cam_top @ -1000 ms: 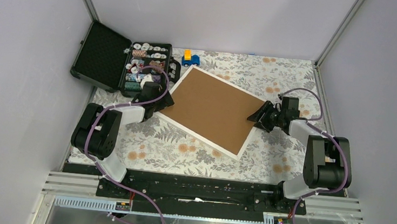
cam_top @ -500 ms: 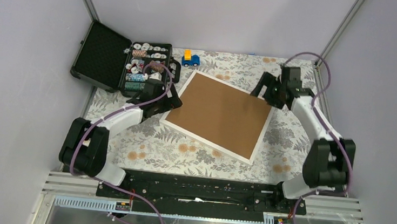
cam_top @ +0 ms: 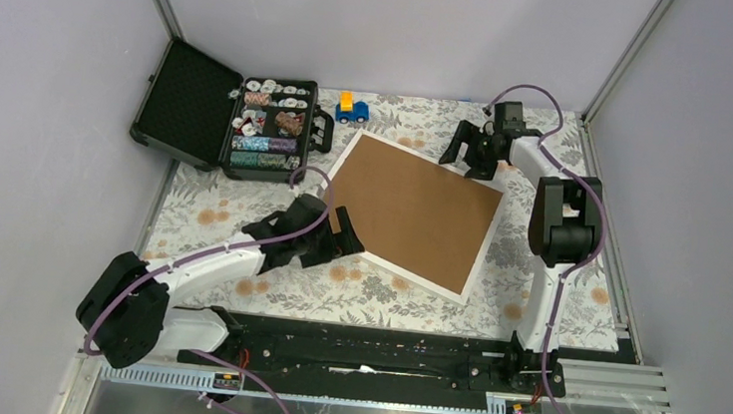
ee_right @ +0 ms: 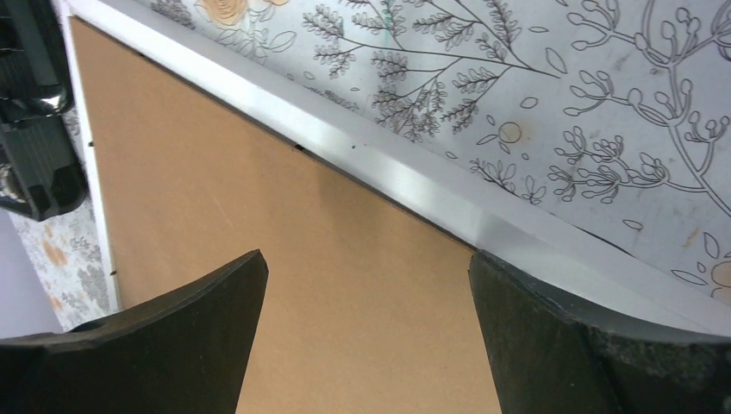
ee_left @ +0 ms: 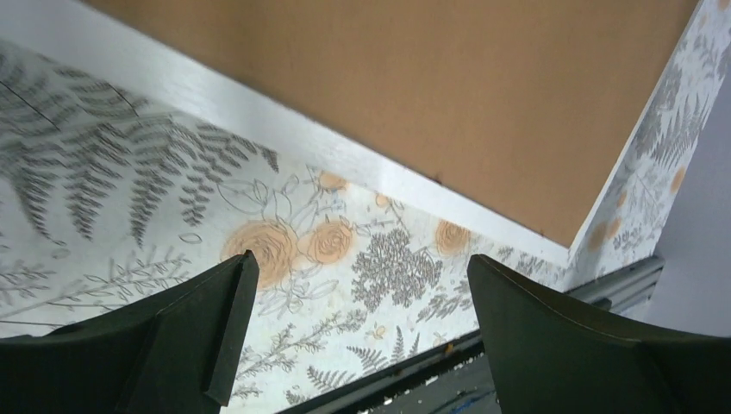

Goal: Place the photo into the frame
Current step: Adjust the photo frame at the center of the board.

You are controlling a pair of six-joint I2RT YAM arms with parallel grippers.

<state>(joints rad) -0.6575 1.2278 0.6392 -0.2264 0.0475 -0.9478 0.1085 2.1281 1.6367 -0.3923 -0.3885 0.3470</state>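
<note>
Where the left end effector [cam_top: 343, 237] hangs beside the near-left corner, fingers spread wide and empty, the frame [cam_top: 412, 211] lies just ahead of it, back up on the table [cam_top: 375, 293], its brown board showing. At the far edge the right end effector [cam_top: 467, 159] hovers over the rim, equally wide, holding nothing.
</note>
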